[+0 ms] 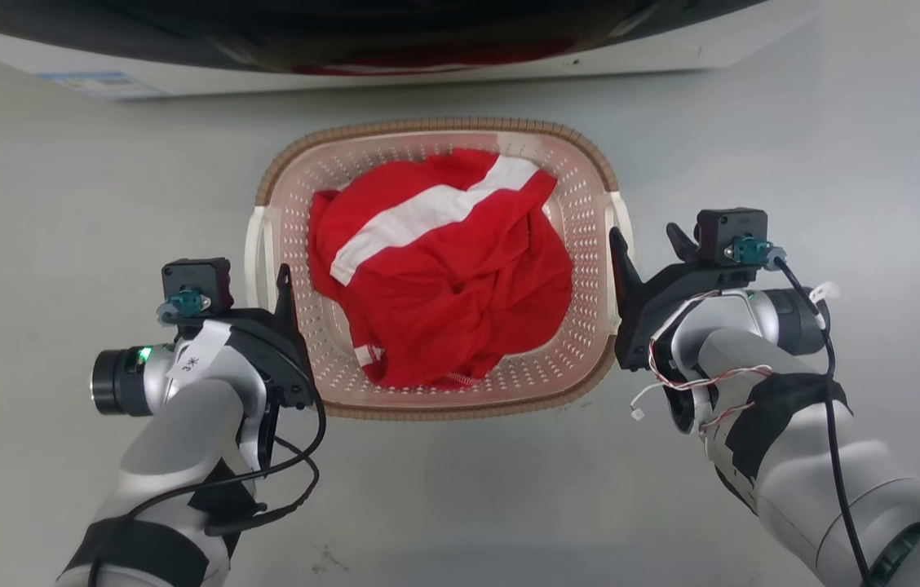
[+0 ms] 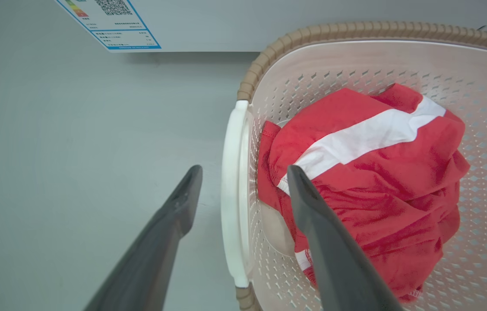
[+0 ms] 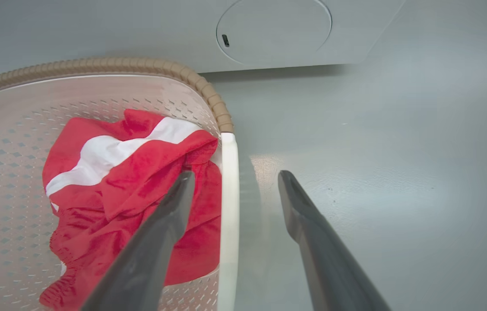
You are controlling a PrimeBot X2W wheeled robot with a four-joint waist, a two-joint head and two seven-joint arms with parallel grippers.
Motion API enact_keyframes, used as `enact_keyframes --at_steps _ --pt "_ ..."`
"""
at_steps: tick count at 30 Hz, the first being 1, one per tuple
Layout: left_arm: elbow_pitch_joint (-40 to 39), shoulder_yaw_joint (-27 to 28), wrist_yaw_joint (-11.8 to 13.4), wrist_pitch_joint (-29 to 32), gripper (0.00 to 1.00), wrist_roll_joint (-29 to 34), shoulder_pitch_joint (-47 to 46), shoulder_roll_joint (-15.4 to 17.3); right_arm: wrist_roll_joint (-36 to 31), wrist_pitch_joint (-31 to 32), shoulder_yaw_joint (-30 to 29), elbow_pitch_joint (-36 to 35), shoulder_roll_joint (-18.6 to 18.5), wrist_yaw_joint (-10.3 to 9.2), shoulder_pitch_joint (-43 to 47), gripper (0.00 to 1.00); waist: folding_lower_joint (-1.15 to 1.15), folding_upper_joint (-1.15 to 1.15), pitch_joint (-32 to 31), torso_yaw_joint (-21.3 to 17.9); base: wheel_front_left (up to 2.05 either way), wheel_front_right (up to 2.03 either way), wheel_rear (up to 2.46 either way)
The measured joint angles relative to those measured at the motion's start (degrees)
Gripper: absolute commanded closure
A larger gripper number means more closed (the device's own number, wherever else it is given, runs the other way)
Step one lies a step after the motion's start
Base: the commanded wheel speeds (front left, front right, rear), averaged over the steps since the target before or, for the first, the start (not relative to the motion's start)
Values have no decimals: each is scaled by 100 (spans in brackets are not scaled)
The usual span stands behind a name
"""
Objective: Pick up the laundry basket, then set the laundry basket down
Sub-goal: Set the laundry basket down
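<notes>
Laundry basket [image 1: 435, 125] sits on the floor [image 1: 60, 212], just in front of the white appliance [image 1: 672, 53], with a red garment [image 1: 444, 277] inside. Left hand [image 2: 243, 170] and right hand [image 3: 235, 175] are both spread. Each straddles its handle, left handle [image 2: 231, 190] and right handle [image 3: 228, 207], one finger inside the wall and one outside, nothing pinched. The mirrored setup looks meant for a level two-arm lift, so pickup not yet started.
</notes>
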Motion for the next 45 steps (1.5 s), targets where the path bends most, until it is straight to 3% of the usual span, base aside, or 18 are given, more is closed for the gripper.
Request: enact_keyframes --at_steps 12,23,45 --pt "-235 101 -196 0 0 3 470 172 77 -51 -156 25 7 105 311 0 -1 0 -949 -56 0 0 0" --pt "-789 377 -201 0 0 43 1280 205 93 -53 -493 -69 10 156 948 0 -1 0 -1884 -52 0 0 0" --pt "-3080 996 -37 0 0 771 3491 486 -612 -53 -1590 -1367 -103 104 2422 0 -1 -1 -3630 18 0 0 0"
